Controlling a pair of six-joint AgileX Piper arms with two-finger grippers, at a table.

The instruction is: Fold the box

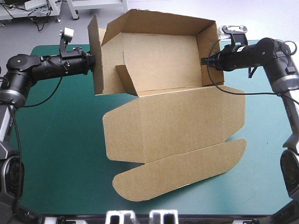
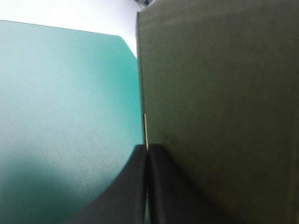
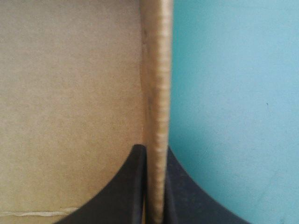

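While the lid panel lies flat on the teal-green bench (image 1: 60, 140) toward its near edge, the far half of the box (image 1: 173, 116) stands as an open tray. Back wall and both side walls are up. One small inner flap leans inward near the left wall. The rounded tuck flap lies nearest the robot.

Left fingers (image 2: 152, 161): all but closed, pinching the edge of the outer left wall, which stands upright.

Right fingers (image 3: 142, 163): clamped on the right wall. The board edge runs between them, brown inner face on one side, bench cover on the other.
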